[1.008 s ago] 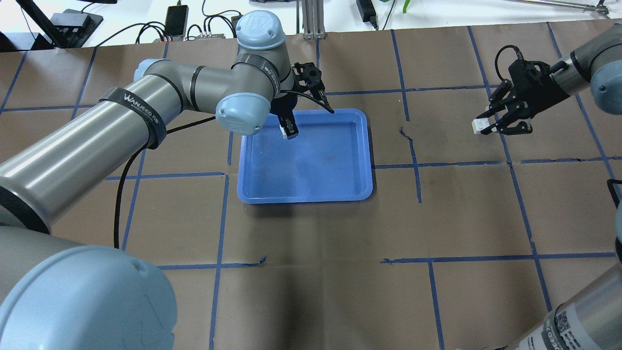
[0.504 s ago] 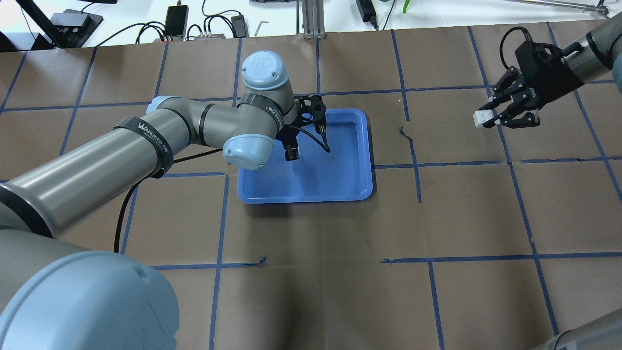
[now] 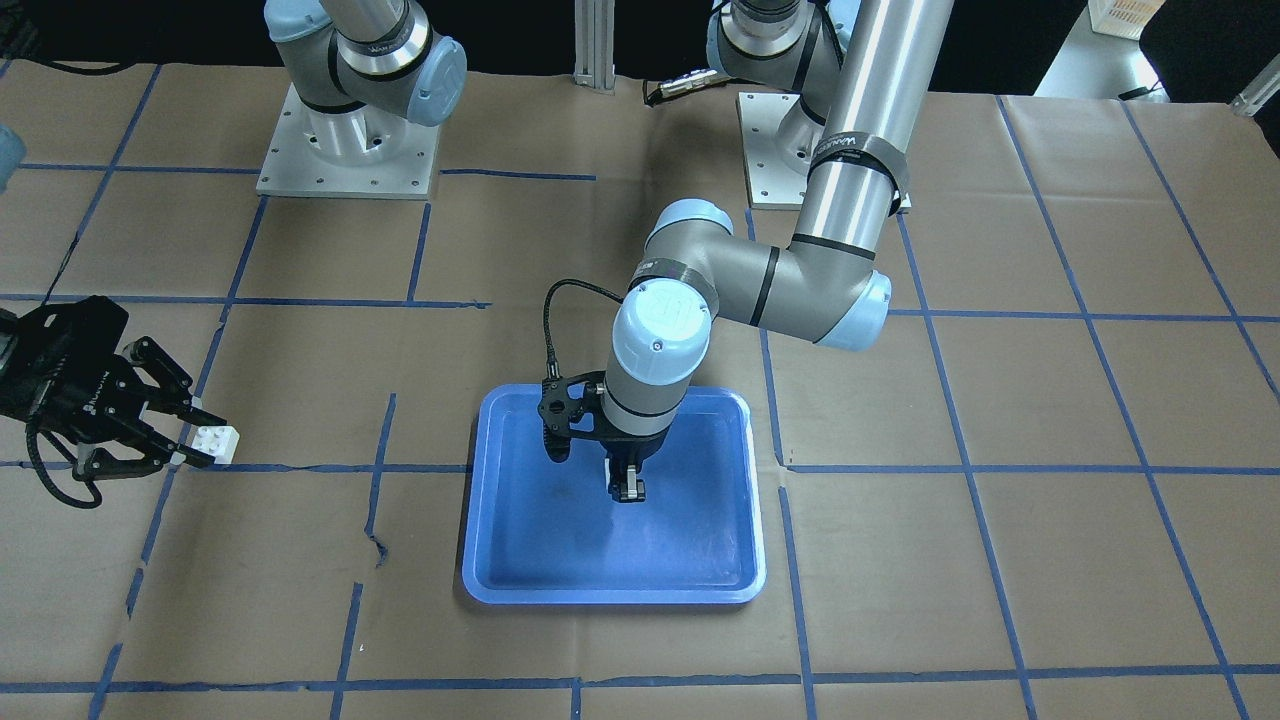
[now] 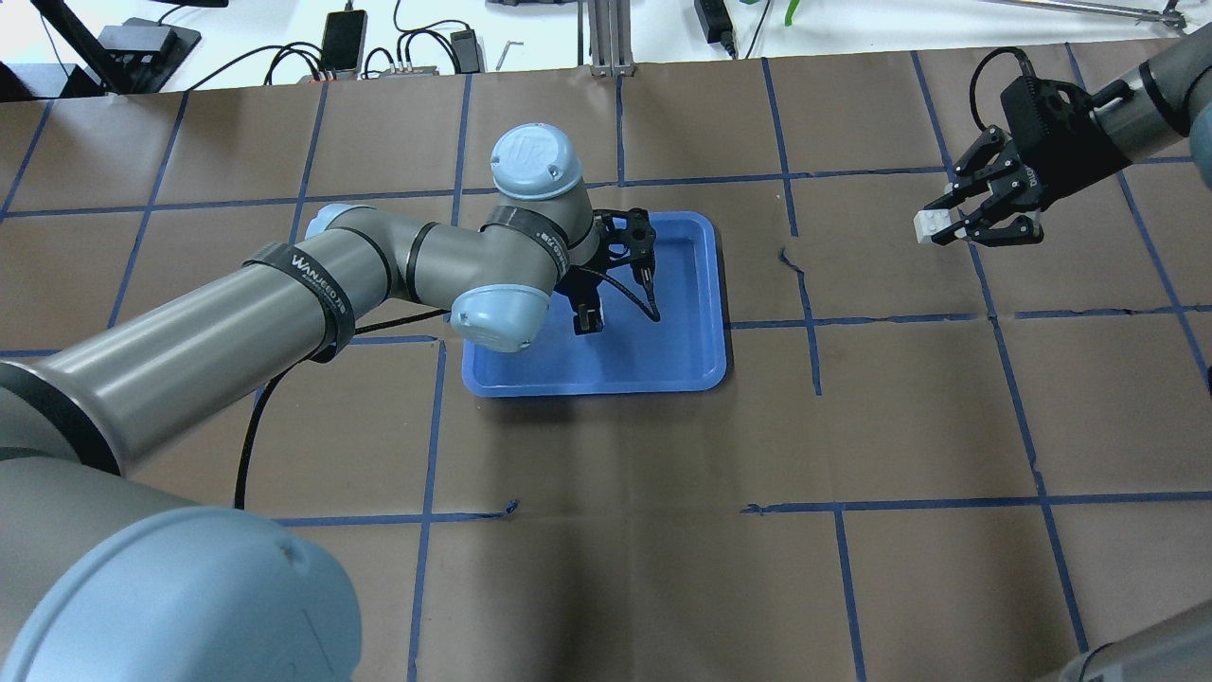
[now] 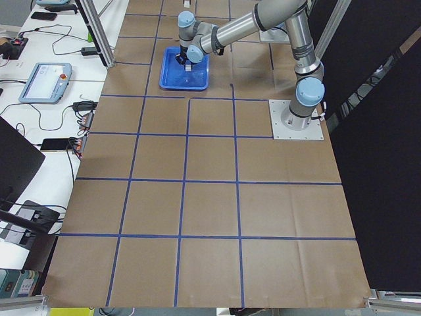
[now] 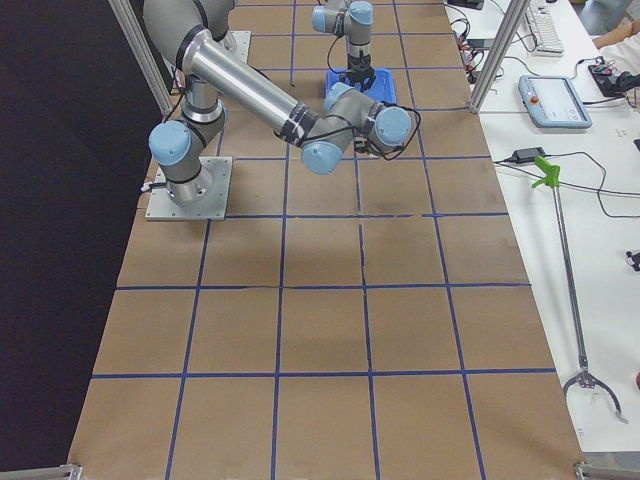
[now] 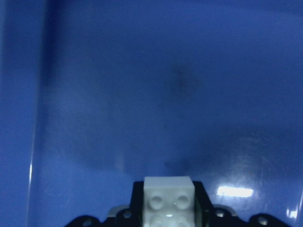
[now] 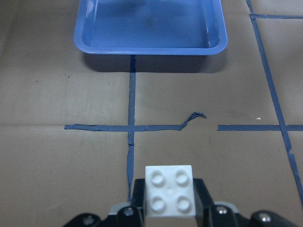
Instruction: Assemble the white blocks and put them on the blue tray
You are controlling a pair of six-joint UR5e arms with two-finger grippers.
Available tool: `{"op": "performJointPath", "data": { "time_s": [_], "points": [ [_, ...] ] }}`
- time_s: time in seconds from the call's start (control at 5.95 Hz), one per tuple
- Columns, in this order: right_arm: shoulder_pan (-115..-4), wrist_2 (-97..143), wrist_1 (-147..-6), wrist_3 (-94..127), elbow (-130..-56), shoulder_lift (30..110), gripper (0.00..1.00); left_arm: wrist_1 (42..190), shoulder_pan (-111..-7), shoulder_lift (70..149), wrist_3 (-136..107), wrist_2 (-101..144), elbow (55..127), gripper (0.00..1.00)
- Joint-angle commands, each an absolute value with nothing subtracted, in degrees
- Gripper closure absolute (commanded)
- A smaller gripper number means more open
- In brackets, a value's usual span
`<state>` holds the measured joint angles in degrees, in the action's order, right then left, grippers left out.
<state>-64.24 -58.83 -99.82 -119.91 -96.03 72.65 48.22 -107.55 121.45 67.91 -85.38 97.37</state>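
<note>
White plastic is held on both sides, and the two white blocks are not yet joined, so the task looks to be in its early half. The left end effector (image 4: 587,322) hangs over the middle of the blue tray (image 4: 682,350), its fingers closed on one white block (image 7: 168,198), whose studs point at the wrist camera. I cannot tell whether that block touches the tray floor or sits just above it.

The right end effector (image 4: 939,228) grips the other white block (image 4: 928,227), studs toward its own camera. It is held clear of the desk (image 4: 615,568), well apart from the tray, at about three o'clock of it in the overhead view. From the right wrist view the tray lies ahead at twelve o'clock, with brown paper and blue tape lines between.

Left to do, by my reading: let go of the left block inside the rim, then bring the right block to it and press studs into underside.

As for the tray itself, no block lies loose in the parts that show. Only the left end effector and its block are above it, and a faint dark smudge marks the floor. The left arm hides the tray's nine o'clock edge from overhead.
</note>
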Motion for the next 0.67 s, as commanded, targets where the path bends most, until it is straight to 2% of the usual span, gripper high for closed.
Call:
{"op": "performJointPath", "data": {
  "time_s": [0.0, 0.17, 0.34, 0.5],
  "points": [
    [-64.25, -56.26, -99.76, -119.88, -96.15, 72.68, 0.77, 48.17, -107.75, 121.73, 67.94, -85.52, 97.47, 0.84],
    [-64.25, -56.25, -99.76, -119.88, -96.15, 72.69, 0.77, 48.08, -107.75, 122.42, 67.85, -85.52, 97.56, 0.82],
    [-64.25, -56.25, -99.76, -119.88, -96.24, 72.69, 0.76, 48.08, -107.75, 122.08, 68.20, -85.60, 97.47, 0.60],
    [-64.25, -54.51, -99.41, -119.88, -96.33, 72.69, 0.74, 48.08, -107.75, 122.08, 69.07, -85.61, 97.56, 0.02]
  ]
}}
